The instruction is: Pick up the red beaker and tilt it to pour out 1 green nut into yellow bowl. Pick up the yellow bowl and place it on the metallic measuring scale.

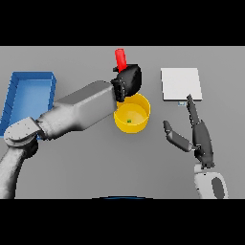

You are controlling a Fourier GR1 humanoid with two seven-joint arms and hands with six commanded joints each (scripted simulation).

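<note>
Beaker held over bowl, L hand.
Blue rectangular tray (29, 98) far left; flat square metallic scale (180, 84) right; round yellow bowl (132, 114) centre, green nut (129, 120) inside. L hand (127, 81) clamped on slim red beaker (120, 59). R hand (197, 134) fingers apart nr scale.

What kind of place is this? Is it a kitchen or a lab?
Probably a small lab-style workbench, not a kitchen. On the plain grey table the left hand holds a red beaker above a yellow bowl with a green nut inside, and a metallic measuring scale waits nearby.
</note>
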